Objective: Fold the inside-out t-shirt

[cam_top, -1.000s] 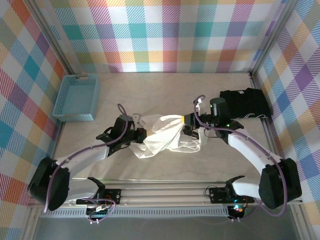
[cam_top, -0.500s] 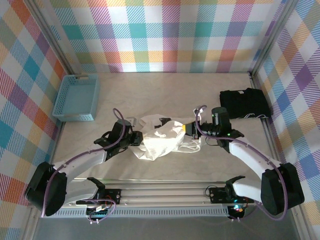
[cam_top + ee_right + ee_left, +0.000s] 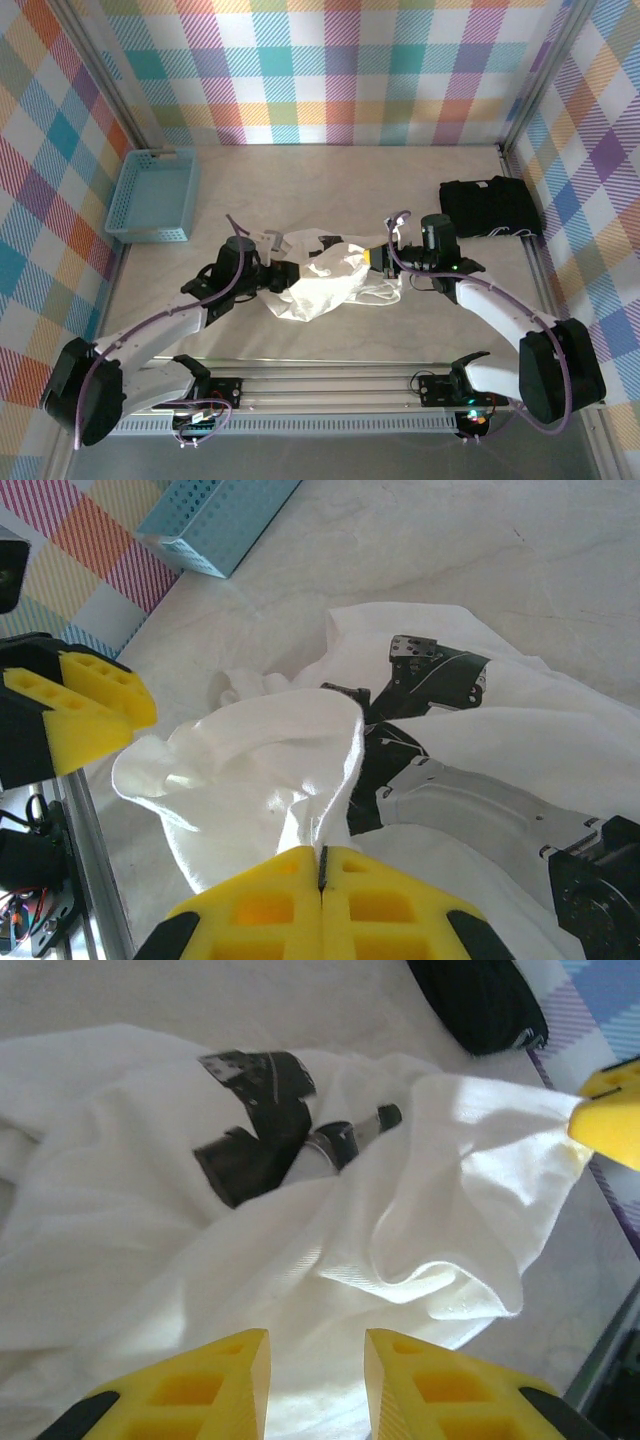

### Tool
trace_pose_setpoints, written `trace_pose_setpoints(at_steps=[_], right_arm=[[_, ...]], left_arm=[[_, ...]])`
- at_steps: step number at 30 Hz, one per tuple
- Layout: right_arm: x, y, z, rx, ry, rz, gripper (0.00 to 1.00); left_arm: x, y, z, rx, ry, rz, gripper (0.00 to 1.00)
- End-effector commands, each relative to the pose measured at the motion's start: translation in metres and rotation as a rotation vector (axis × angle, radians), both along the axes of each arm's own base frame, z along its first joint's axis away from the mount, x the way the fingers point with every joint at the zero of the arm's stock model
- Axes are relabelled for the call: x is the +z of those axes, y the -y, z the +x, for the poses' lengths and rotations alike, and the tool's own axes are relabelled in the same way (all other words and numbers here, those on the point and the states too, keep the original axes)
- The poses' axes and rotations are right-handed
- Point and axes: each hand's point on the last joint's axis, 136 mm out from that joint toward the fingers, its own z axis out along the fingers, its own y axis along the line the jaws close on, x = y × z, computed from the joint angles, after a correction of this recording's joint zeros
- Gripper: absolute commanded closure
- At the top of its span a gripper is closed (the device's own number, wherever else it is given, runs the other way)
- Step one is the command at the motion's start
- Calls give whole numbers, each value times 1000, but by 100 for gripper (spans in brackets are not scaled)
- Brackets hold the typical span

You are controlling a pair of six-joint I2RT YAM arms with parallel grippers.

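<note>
Bench (image 3: 300,175): pale marbled top, checked walls on three sides.

Inside-out t-shirt (image 3: 322,283): white, thin, slight sheen. Lies mid-bench in a crumpled heap, closer to the near edge than the far one, between the two grippers. Not spread flat. Bunched w/ deep creases, layers lapping over each other. Black print (image 3: 250,1140) shows on the upper layer, partly hidden by a fold.

L gripper (image 3: 272,281): at the shirt's left side, low over the bench, arm reaching in from the near left corner. Left wrist view: yellow fingers (image 3: 215,1385) stand apart w/ a narrow gap and no cloth between them. Fabric lies just ahead of the tips. Holding nothing.

R gripper (image 3: 377,262): at the shirt's right side, arm coming from the near right corner. Right wrist view: yellow fingers (image 3: 265,910) pressed tight together, w/ a ridge of white cloth caught in the seam between them. Clamped on the shirt. The pinched fold stands up off the heap and drapes toward the L gripper, which is just beside the fold's far end but not touching it.

Blue basket (image 3: 152,196): against the left edge, far half of the bench, well apart from the shirt.

Black garment (image 3: 488,207): folded, against the right edge, far half. Apart from the shirt, just beyond the R arm's wrist.
</note>
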Motion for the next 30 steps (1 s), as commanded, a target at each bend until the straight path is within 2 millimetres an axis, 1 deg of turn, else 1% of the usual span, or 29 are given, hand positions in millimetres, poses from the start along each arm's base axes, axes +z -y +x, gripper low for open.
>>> trace_pose_setpoints(at_steps=[1, 4, 13, 24, 30], right_arm=[[13, -3, 4, 20, 49, 30, 99], [14, -3, 4, 19, 50, 30, 99], [16, -4, 6, 21, 51, 31, 99], [14, -5, 6, 24, 45, 30, 99], [12, -4, 6, 23, 42, 31, 99]], left_arm=[[16, 20, 1, -100, 31, -32, 69], [12, 26, 6, -114, 24, -19, 68], [17, 42, 15, -158, 35, -23, 68], [15, 56, 19, -201, 20, -26, 70], [17, 60, 25, -204, 29, -24, 77]])
